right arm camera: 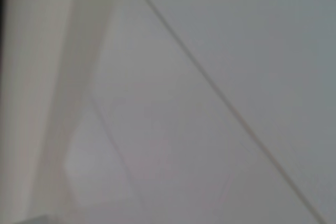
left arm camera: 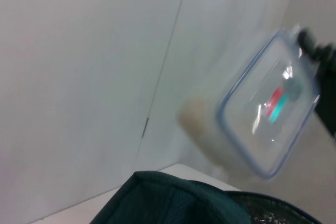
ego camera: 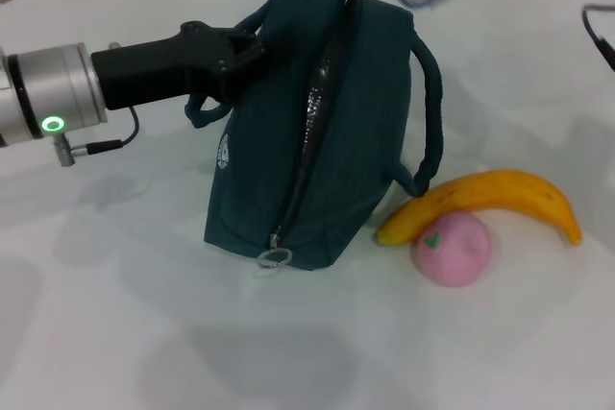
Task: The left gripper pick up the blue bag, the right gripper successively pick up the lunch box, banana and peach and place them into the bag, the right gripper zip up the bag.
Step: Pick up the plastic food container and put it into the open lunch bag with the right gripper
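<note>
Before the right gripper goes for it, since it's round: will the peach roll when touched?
Probably. The peach looks round with little flat base, so a sideways nudge may roll it. It sits against the banana, which may block rolling that way. Its smooth skin could slip.

This looks like a robot test bench in a lab or demonstration room rather than a home or kitchen. The work surface is a plain white table [ego camera: 115,333] with nothing built into it, no sink, stove or shelving, and soft shadows fall on it from overhead light. Behind it, the wrist views show only bare pale wall panels [left arm camera: 79,77] met by 1 thin dark seam [left arm camera: 167,51]. The few everyday items set out, a fabric bag [ego camera: 317,141] and 2 pieces of fruit at the right, read as staged props.
</note>
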`<state>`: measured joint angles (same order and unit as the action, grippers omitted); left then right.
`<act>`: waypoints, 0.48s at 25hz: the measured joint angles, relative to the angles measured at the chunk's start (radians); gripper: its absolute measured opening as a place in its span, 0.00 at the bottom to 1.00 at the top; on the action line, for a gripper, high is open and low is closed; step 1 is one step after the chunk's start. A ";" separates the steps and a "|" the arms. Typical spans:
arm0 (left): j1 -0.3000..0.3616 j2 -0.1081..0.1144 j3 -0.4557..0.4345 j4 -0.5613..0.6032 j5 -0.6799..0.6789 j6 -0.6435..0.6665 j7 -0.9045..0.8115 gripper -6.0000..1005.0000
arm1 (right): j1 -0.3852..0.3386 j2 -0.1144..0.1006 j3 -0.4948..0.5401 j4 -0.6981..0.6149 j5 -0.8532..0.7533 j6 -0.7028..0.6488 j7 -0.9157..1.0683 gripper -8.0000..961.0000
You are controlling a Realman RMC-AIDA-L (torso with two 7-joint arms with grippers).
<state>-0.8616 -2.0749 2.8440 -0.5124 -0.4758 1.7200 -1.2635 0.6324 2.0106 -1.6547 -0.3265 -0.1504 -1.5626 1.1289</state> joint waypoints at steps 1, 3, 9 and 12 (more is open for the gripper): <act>-0.002 -0.001 0.000 0.000 0.000 -0.013 0.000 0.04 | 0.015 0.000 0.000 -0.004 -0.002 0.000 0.000 0.11; -0.006 -0.003 0.000 0.000 0.002 -0.023 0.002 0.04 | 0.046 0.000 -0.001 -0.008 -0.006 0.001 0.003 0.11; -0.017 -0.006 0.001 0.000 0.012 -0.028 0.016 0.04 | 0.120 0.003 -0.008 0.005 -0.050 0.031 0.033 0.11; -0.020 -0.007 0.002 0.000 0.007 -0.034 0.023 0.04 | 0.120 0.012 -0.013 0.005 -0.091 0.068 0.037 0.11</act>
<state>-0.8815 -2.0817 2.8455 -0.5120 -0.4687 1.6858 -1.2405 0.7527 2.0225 -1.6680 -0.3215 -0.2415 -1.4942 1.1660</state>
